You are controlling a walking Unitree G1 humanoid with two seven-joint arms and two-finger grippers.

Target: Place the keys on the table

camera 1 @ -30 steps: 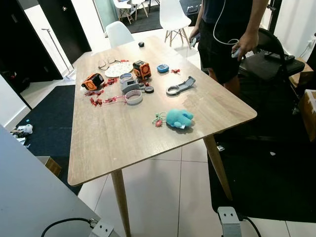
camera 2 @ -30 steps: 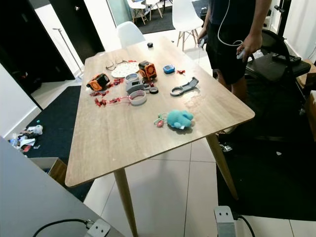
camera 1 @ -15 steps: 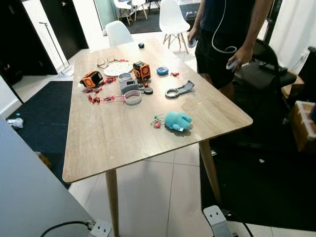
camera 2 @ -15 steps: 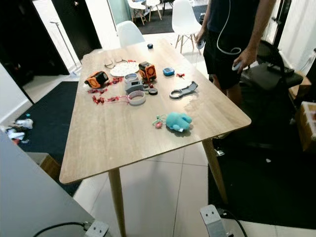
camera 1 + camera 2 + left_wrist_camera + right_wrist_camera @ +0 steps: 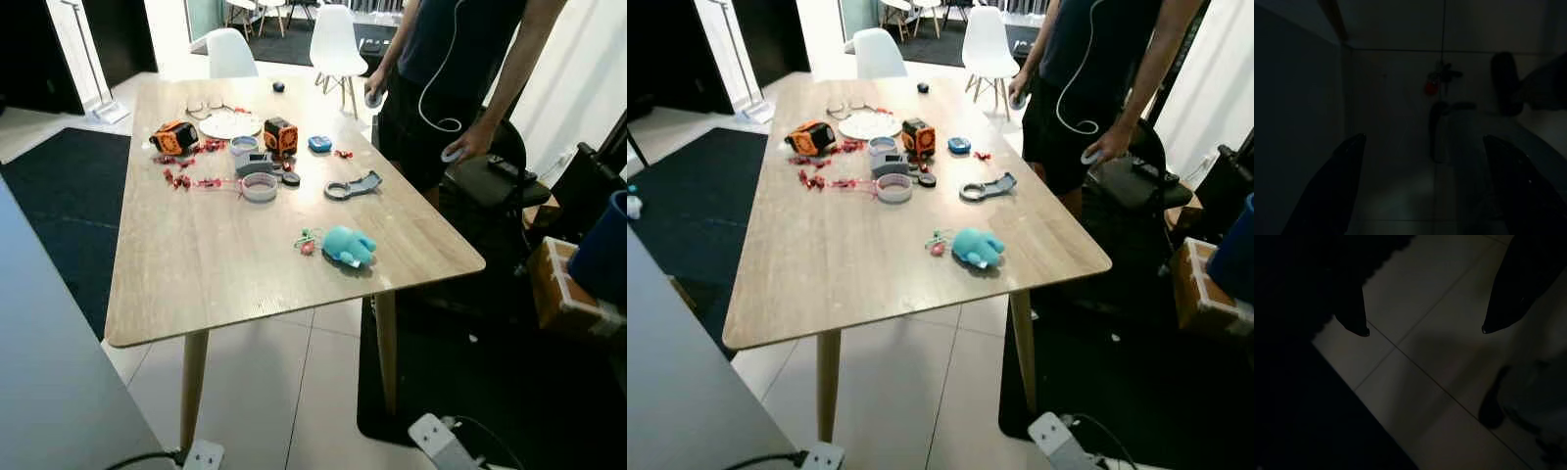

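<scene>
The keys, a small bunch with a red tag, lie on the floor tiles below the left gripper. The left gripper and right gripper hang low over pale floor tiles, each with its black fingers spread apart and nothing between them.

Both my arms hang low and are moving, wrists aimed downward. My left gripper has its two black fingers spread wide apart with nothing between them, seen dimly in the dark left wrist view. My right gripper is likewise parted, its fingertips well apart and holding nothing, with the silver stub of each forearm just showing low in the head views.
</scene>
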